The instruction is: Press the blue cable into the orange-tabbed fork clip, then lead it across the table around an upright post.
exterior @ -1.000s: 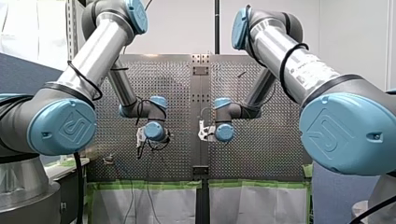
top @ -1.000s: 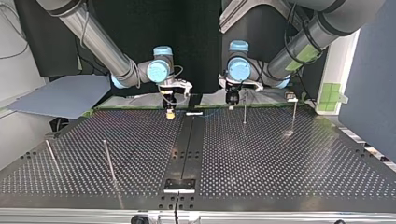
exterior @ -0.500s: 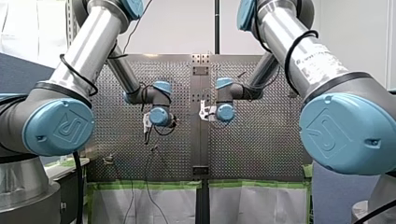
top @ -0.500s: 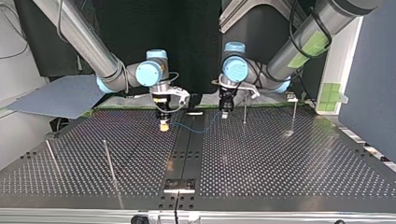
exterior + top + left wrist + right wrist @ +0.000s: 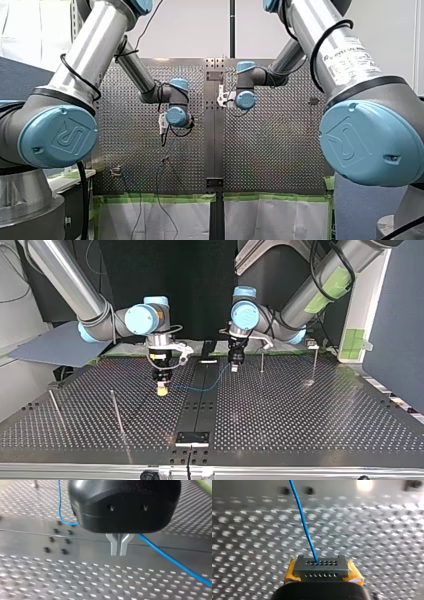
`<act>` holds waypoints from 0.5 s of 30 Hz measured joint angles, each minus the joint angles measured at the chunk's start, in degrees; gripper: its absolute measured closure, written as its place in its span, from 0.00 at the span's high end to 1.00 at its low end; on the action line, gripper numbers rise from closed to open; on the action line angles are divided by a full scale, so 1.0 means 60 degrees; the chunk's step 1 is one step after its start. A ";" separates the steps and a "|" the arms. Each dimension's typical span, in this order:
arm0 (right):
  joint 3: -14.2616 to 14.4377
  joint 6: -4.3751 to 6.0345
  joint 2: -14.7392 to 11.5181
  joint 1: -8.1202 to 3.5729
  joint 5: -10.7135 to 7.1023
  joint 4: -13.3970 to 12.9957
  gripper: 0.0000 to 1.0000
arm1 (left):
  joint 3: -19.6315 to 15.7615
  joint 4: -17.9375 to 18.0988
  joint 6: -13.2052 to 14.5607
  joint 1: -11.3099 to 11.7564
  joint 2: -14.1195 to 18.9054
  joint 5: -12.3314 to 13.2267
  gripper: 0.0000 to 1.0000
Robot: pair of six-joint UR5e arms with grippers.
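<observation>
The blue cable (image 5: 200,387) sags in a shallow arc just above the perforated table (image 5: 300,420), strung between my two grippers. At the top view's left my right gripper (image 5: 161,388), with yellow pads, is shut on one end. In the right wrist view the cable (image 5: 303,522) comes out from between its pads (image 5: 322,568). My left gripper (image 5: 233,367) hangs right of the centre rail. Its metal fingers (image 5: 119,554) are shut with the cable (image 5: 172,561) running out from behind them. I cannot make out an orange-tabbed clip.
Thin upright posts stand on the table: two at the top view's far right (image 5: 262,361) (image 5: 314,364) and two at its near left (image 5: 117,412) (image 5: 54,406). A dark centre rail (image 5: 200,405) ends in a bracket (image 5: 192,438). A small fixture (image 5: 312,344) sits at the far edge.
Both grippers have moved from the table's far edge toward the top view's camera, the right one further. The cable now hangs stretched between them.
</observation>
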 joint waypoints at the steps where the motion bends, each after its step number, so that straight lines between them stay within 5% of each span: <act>1: 0.0000 -0.0007 -0.0056 -0.0012 -0.0006 0.0034 0.00 | 0.0038 -0.0029 -0.0019 -0.0026 0.0074 -0.0035 0.00; 15: -0.0042 -0.0011 -0.0534 -0.0031 -0.0099 0.0179 0.00 | 0.1042 -0.1078 -0.0234 -0.0339 0.0792 -0.0159 0.00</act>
